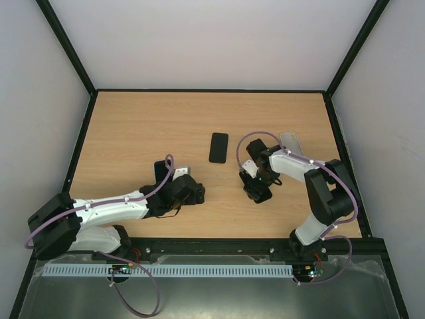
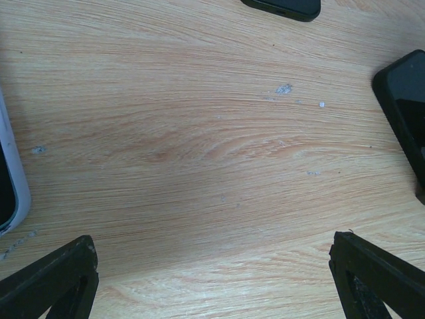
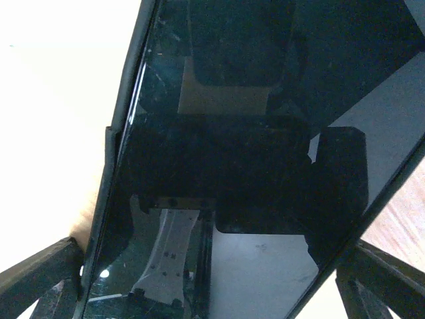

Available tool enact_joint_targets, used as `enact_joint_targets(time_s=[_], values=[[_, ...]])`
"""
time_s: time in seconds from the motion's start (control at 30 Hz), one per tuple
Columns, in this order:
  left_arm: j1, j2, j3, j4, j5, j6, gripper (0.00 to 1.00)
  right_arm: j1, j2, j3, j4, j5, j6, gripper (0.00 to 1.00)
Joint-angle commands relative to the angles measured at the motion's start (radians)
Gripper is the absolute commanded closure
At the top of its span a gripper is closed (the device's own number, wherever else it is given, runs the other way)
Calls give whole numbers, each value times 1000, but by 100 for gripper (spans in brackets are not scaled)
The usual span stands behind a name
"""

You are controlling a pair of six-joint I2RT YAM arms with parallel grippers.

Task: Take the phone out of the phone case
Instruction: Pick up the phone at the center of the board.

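Note:
The phone case [image 2: 18,189] shows in the left wrist view as a pale lavender rim at the left edge. A strip of the phone [image 2: 3,186], black, lies inside that rim. My left gripper [image 2: 212,247] is open over bare wood to the right of the case, touching nothing. From above, the left gripper [image 1: 194,193] sits low at centre-left; I cannot pick out the case there. My right gripper [image 3: 211,252] is open, one finger on either side of a glossy black phone [image 3: 219,100] that fills its view. That gripper [image 1: 259,191] is at centre-right.
A black phone [image 1: 218,147] lies mid-table; its near end [image 2: 282,6] shows at the top of the left wrist view. Another black phone [image 2: 406,113] is at that view's right edge. A pale grey flat slab [image 1: 290,141] lies beside the right forearm. Black rails frame the table [image 1: 133,126].

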Motion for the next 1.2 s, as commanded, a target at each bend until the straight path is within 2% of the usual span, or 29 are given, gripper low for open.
enact_joint_targets(time_s=[0.0, 0.07, 0.33, 0.57, 0.73, 0.87, 0.9, 1.0, 1.17], values=[[4, 11, 0, 11, 6, -5, 6, -41, 85, 10, -37, 38, 7, 1], [4, 8, 1, 9, 6, -5, 6, -56, 104, 20, -48, 22, 1, 3], [4, 8, 1, 13, 9, -6, 6, -58, 92, 10, -49, -28, -42, 25], [4, 23, 7, 22, 13, -3, 6, -1, -22, -75, -83, -9, -237, 31], [2, 51, 25, 27, 25, 0, 6, 66, -113, -155, -125, 25, -372, 31], [3, 55, 30, 26, 30, 0, 6, 62, -80, -134, -132, 69, -318, 28], [2, 55, 32, 27, 31, 1, 6, 58, -67, -124, -133, 58, -300, 25], [2, 52, 37, 19, 32, 2, 7, 55, -33, -110, -121, 38, -249, 3], [2, 47, 43, 9, 32, 2, 6, 28, 48, -79, -101, 29, -145, 3]])
